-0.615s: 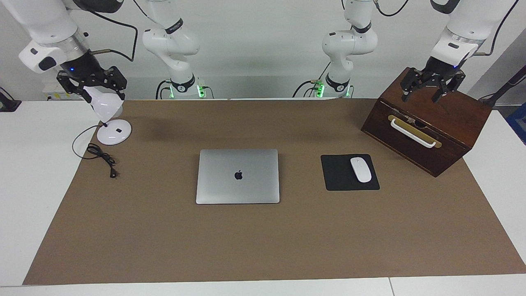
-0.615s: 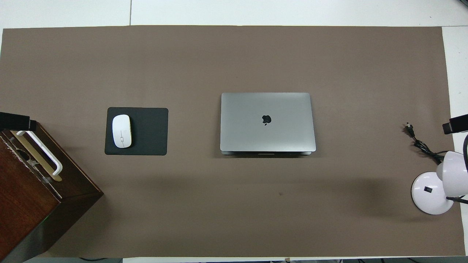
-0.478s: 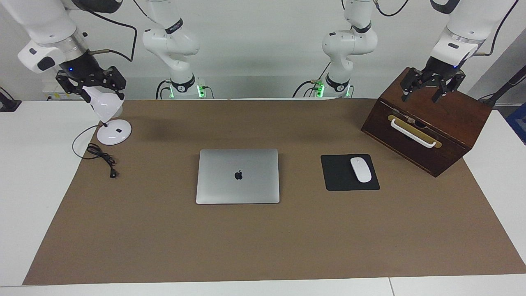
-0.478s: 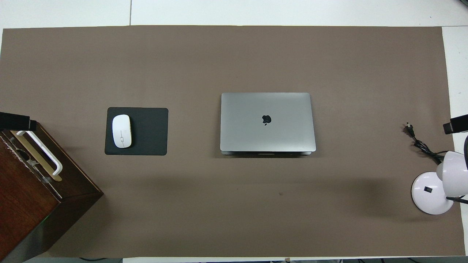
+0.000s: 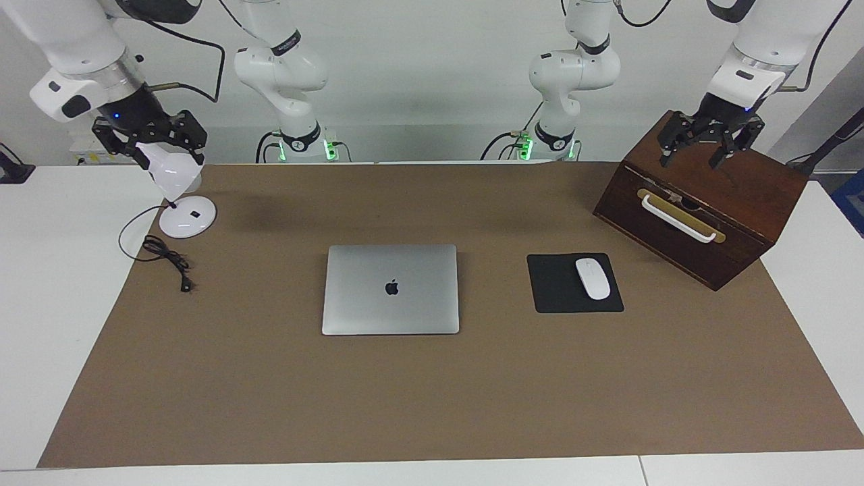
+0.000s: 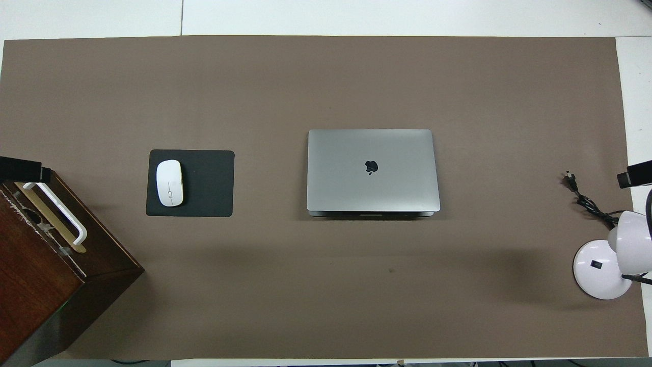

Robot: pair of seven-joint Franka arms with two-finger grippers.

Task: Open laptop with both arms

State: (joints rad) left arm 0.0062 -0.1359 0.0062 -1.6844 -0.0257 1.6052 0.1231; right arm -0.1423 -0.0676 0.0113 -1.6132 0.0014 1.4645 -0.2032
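step: pre-approach, nothing touched | left gripper (image 5: 702, 145) spread open over wooden box (image 5: 742, 202) | right gripper (image 5: 152, 138) fingers spread open, over desk lamp (image 5: 177, 182) | MacBook laptop (image 5: 391, 289) shut, between and below both, well apart | next: both descend, one pins base, other lifts lid edge

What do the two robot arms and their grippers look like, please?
Both arms, the left arm and the right arm, are white and jointed, with dark grey patches, silver wrist rings and black cables. The left gripper and right gripper are small and black. The bases glow green.
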